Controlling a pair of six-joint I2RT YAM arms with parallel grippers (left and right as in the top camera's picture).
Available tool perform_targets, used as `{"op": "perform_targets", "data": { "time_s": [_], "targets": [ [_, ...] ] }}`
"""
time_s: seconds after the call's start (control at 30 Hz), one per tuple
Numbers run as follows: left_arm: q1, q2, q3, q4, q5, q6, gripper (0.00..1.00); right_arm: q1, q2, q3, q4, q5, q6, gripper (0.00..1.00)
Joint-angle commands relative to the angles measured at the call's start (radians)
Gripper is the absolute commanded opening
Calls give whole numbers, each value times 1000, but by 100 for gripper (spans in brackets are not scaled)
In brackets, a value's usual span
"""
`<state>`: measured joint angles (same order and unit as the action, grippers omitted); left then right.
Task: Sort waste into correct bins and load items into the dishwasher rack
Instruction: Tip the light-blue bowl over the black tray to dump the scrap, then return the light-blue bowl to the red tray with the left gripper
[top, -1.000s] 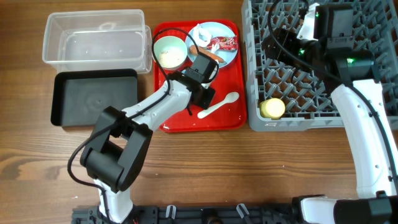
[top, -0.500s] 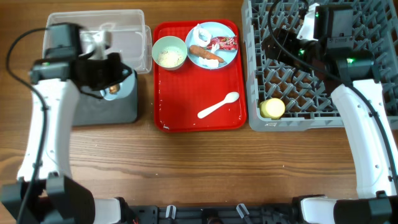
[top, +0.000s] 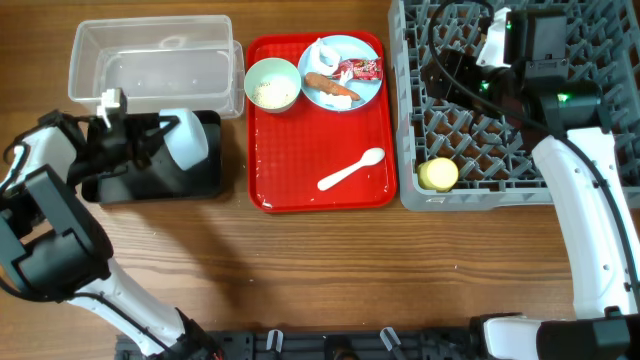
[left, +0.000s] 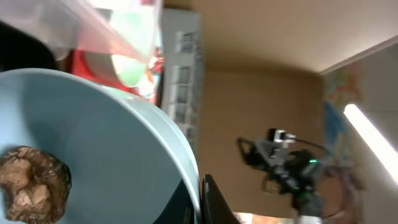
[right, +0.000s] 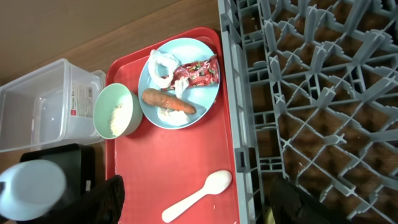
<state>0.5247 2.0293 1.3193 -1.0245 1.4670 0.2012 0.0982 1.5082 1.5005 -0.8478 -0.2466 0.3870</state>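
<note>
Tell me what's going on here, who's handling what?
The left gripper holds a light blue bowl tipped on its side over the black tray; a brown lump sits inside it. The right gripper hangs open above the rack, holding nothing. A yellow cup lies in the rack. The red tray holds the green bowl with rice, the loaded plate and the spoon.

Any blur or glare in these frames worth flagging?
Left wrist: soft throughout, bowl and brown lump too close, background smeared, strip light blown out. Overhead: sharp, mild sheen on the red tray. Right wrist: sharp, only the bowl at lower left blurred.
</note>
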Motion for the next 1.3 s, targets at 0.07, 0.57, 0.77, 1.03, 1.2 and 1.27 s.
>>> {"op": "perform_targets", "data": {
  "time_s": [0.07,0.57,0.77,1.03,1.2,1.27],
  "targets": [
    [19,-15,0,-43,111,18,4,-1,7,-3,1,6,-21,77],
    [139,-21,11,-44,110,-150,4,-1,7,-3,-2,6,-21,76],
    [139,-44,18,-36,111,-214,4,-1,7,-3,-2,9,-21,76],
    [150,-57,27,-1,110,-319,4,-1,7,-3,-2,13,-45,76],
    [123,-106,77,0,108,-297,4,-1,7,-3,-2,13,-45,76],
    [54,-192,144,0,-13,-267,4,-1,7,-3,-2,13,-45,76]
  ]
}}
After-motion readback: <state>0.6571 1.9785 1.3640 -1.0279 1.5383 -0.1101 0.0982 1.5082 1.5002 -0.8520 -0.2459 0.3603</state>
